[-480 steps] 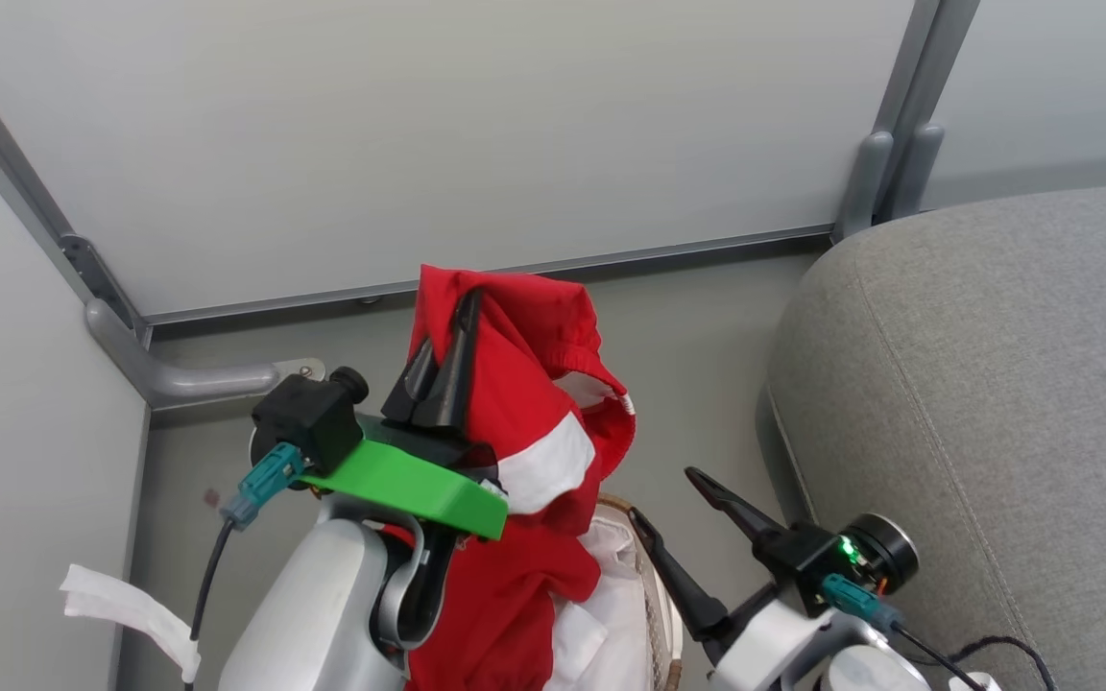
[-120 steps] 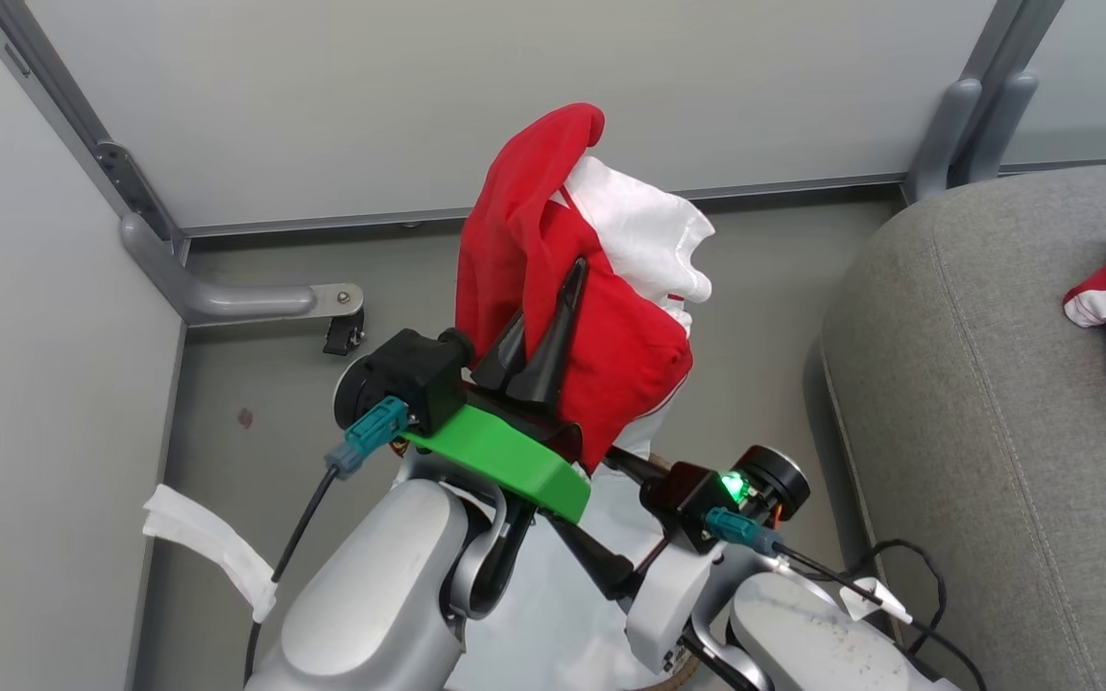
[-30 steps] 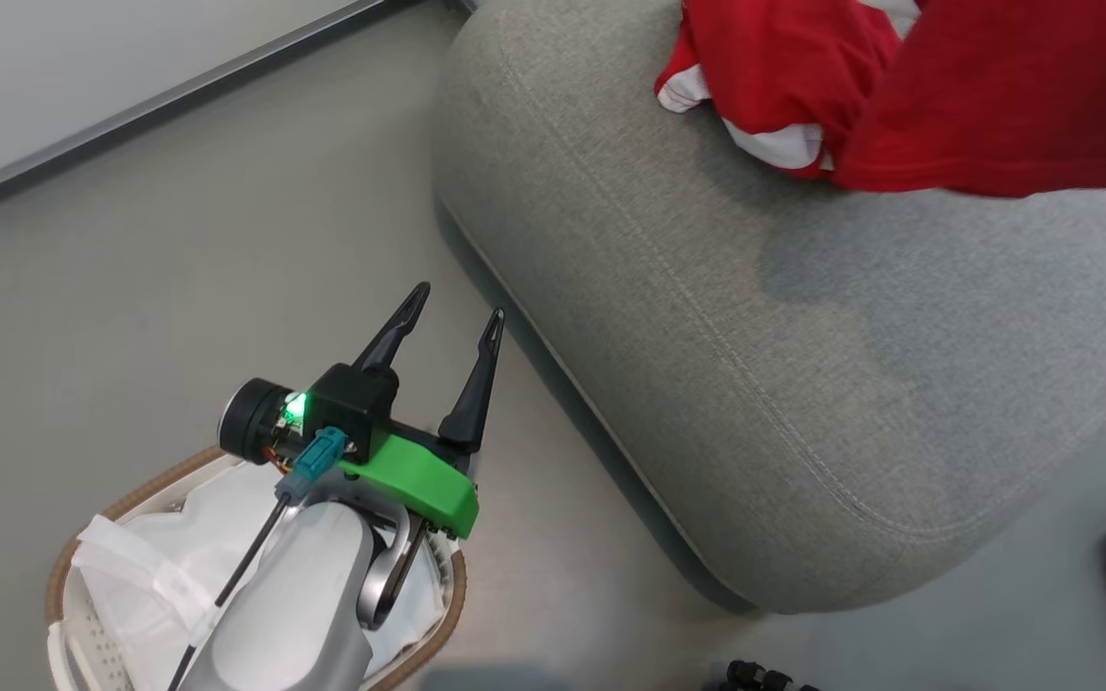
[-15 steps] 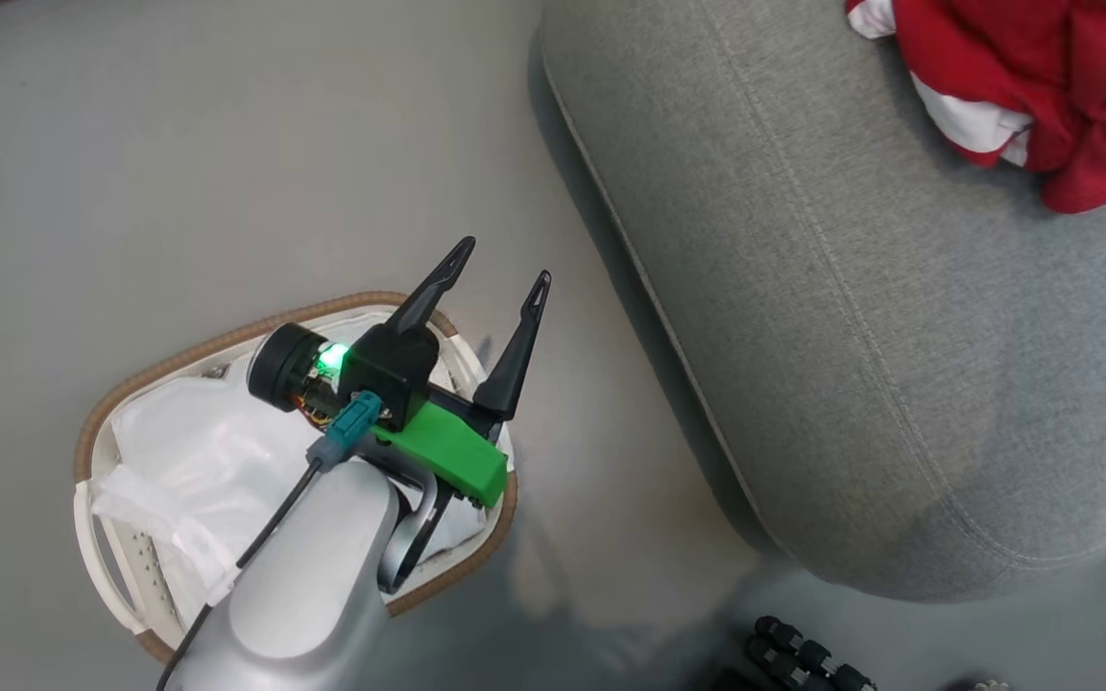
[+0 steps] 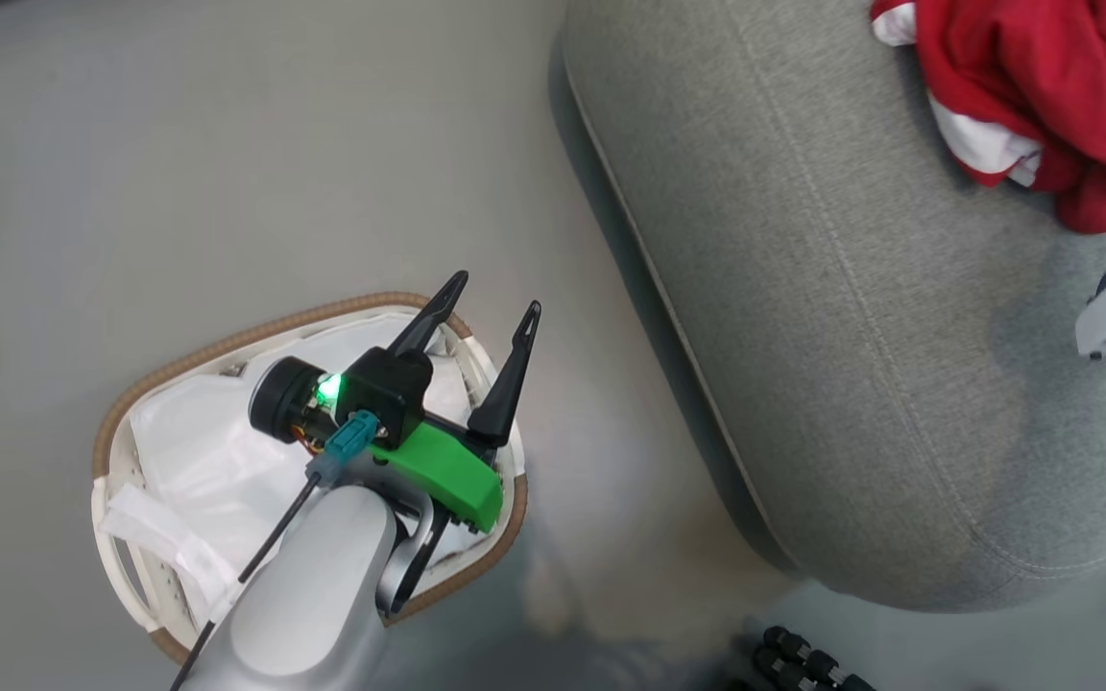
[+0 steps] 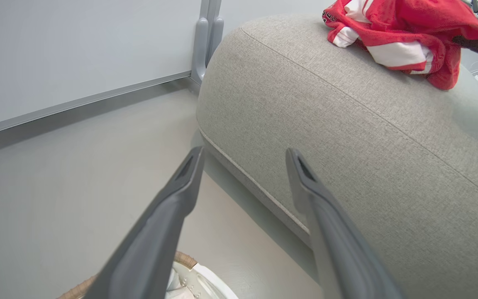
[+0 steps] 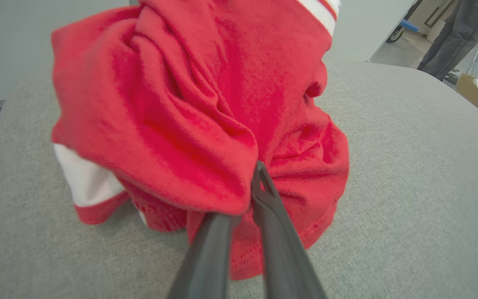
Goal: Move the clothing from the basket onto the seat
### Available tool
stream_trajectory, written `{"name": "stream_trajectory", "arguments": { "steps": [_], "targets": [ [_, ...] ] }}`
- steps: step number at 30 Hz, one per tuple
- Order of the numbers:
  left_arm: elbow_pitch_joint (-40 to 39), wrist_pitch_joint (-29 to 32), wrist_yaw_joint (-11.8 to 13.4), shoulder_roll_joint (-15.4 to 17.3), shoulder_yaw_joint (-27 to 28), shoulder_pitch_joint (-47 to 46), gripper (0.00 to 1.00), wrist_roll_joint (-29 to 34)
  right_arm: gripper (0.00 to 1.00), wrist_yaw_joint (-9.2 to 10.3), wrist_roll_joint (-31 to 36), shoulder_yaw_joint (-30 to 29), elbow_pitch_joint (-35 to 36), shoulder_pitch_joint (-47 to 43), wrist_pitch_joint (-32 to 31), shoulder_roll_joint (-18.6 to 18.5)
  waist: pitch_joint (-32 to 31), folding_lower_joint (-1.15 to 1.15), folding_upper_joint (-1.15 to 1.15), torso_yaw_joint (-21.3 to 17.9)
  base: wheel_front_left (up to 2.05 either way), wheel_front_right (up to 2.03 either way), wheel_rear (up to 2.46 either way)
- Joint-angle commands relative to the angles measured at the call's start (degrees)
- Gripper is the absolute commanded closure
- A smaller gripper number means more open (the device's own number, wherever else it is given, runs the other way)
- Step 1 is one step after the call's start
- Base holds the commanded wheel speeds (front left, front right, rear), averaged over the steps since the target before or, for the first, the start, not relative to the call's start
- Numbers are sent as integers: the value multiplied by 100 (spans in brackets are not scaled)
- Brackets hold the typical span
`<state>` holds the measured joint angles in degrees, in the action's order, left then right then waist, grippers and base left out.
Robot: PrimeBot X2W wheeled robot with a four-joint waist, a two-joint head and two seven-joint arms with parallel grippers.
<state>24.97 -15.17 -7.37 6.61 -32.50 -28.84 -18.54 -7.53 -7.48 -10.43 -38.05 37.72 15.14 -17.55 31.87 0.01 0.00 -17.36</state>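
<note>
Grey floor [image 5: 227, 144], bare wall [image 6: 77, 41], and a couch [image 5: 851, 336] set close to it.
The floor is smooth and pale grey under soft, even light, with a dim shadow along the foot of the grey woven couch. The pale wall meets the floor at a metal rail [image 6: 77, 102], and a grey upright post [image 6: 206, 41] stands just behind the couch's rounded corner. In the right wrist view, far off, a person's legs [image 7: 454, 37] in dark trousers stand near a cardboard box [image 7: 469, 89].
</note>
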Motion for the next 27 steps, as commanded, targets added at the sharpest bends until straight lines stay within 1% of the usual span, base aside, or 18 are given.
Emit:
{"name": "stream_trajectory", "arguments": {
  "steps": [1,8,14,18,21,27],
  "targets": [
    [18,4,-19,-12,33,91,0,-52,0,8,-17,-73,124,-232,1,24,-395,-1,0,-203,0,0,0],
    [17,4,-19,-90,265,445,0,-55,0,8,-77,-138,797,-971,0,233,-950,-1,0,-237,0,0,0],
    [-57,4,-18,-189,600,853,0,-73,0,8,-175,96,1362,-1277,0,553,-1385,-1,0,-88,0,0,0],
    [-107,4,-17,-250,900,1116,0,50,0,8,-253,372,1600,-1368,0,785,-1636,-1,0,158,0,0,0],
    [-128,4,5,-299,1203,1273,0,169,0,8,-277,617,1745,-1384,0,933,-1802,-1,0,414,0,0,0],
    [-142,4,87,-340,1809,1559,0,374,0,8,-323,983,1827,-1429,0,1224,-2064,-1,0,886,0,0,0]
  ]
}}
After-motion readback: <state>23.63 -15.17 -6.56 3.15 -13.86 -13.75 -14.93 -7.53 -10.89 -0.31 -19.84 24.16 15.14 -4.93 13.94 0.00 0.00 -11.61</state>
